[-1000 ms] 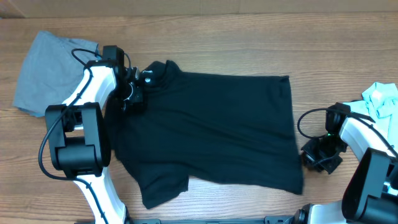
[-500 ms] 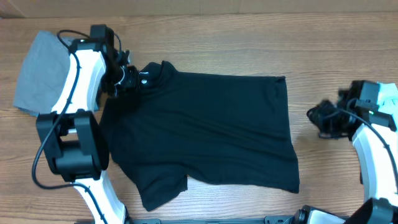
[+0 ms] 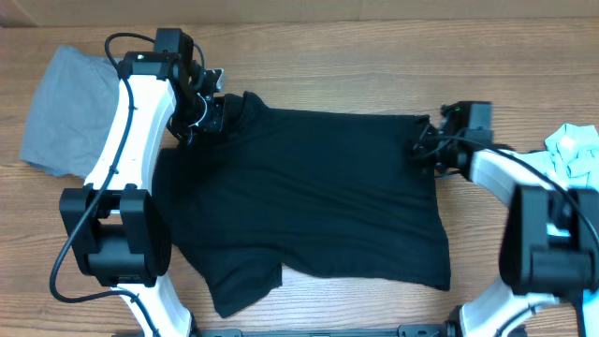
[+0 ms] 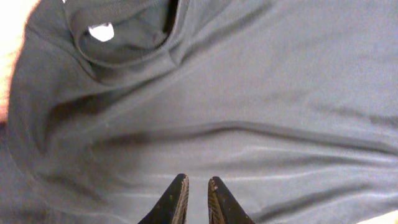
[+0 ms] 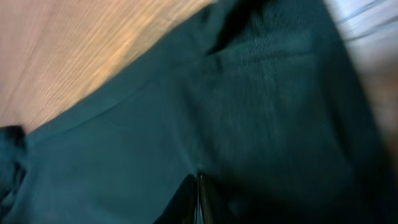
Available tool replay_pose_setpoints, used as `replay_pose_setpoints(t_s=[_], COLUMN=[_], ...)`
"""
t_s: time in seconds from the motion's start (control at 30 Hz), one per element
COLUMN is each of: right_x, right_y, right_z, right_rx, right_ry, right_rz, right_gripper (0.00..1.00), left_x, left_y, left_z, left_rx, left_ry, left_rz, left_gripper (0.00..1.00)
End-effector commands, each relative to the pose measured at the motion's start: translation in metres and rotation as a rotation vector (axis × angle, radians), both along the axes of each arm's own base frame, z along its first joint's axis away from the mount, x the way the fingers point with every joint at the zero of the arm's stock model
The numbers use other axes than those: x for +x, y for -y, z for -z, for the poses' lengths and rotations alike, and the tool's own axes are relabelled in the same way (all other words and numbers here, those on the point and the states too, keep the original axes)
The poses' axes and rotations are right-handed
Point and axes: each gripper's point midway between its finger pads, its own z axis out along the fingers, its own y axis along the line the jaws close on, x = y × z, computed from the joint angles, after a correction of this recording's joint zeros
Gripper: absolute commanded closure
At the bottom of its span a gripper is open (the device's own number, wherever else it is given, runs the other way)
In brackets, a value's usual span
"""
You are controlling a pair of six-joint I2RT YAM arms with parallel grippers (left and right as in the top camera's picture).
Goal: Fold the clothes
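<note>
- Underneath all: wood-grain table [image 3: 328,47], pale brown.
- At far left, a grey garment [image 3: 65,112], partly behind the left arm.
- At the right edge, a light-blue garment [image 3: 573,150], crumpled, beside the right arm.
- Across the middle, spread mostly flat: black shirt [image 3: 309,197], collar to the left, one sleeve towards the front, soft creases, white label [image 4: 101,31] inside the neck.
- Left gripper [image 3: 208,110] at the collar end: fingers nearly together, slim gap; pinching cloth or not, cannot tell.
- Right gripper [image 3: 419,150] at the shirt's far right corner: fingers pressed together; hold on cloth unclear, view blurred.
</note>
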Motion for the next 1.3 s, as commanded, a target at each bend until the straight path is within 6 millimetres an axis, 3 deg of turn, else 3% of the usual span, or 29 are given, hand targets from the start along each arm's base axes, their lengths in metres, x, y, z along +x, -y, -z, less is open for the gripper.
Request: replay_pose_setpoints(t_s=[0.0,0.13,0.23,0.43,0.53,0.6,0.63,0.73,1.0,1.17,1.27], right_x=[0.005,0.016,0.036,0.097,0.104,0.103,0.100,0.083,0.011,-0.021,-0.040], right_y=[-0.004,0.014,0.026,0.033,0.031,0.032,0.033,0.037,0.029,0.023,0.018], right_z=[0.032,0.068,0.072,0.013,-0.027,-0.052,-0.067,-0.107,-0.185,-0.206,-0.198], right_rx=[0.062,0.046,0.038,-0.006,0.034,0.055,0.065,0.078,0.056,0.061,0.076], right_ry=[-0.072,-0.109,-0.074,0.148,0.185,0.206,0.218,0.237,0.188,0.152,0.063], right_rz=[0.097,0.274,0.324,0.173,0.081,0.036,0.015,-0.017,-0.050,-0.049,-0.049], right_gripper=[0.94,0.95,0.95,0.95,0.89,0.86,0.86,0.85,0.86,0.86,0.86], left_x=[0.007,0.008,0.005,0.004,0.009,0.014,0.016,0.024,0.034,0.038,0.063], left_y=[0.003,0.010,0.018,0.042,0.046,0.049,0.050,0.051,0.049,0.045,0.036], left_z=[-0.015,-0.013,-0.007,0.019,0.040,0.055,0.062,0.079,0.130,0.166,0.176], left_rx=[-0.011,-0.021,-0.021,0.031,0.059,0.055,0.051,0.050,0.071,0.098,0.158], left_ry=[0.064,0.067,0.058,0.081,0.122,0.154,0.172,0.211,0.185,0.161,0.245], left_rz=[0.029,0.042,0.064,0.139,0.153,0.156,0.156,0.153,0.150,0.140,0.095], left_gripper=[0.83,0.83,0.83,0.80,0.82,0.91,0.96,0.96,0.96,0.96,0.96])
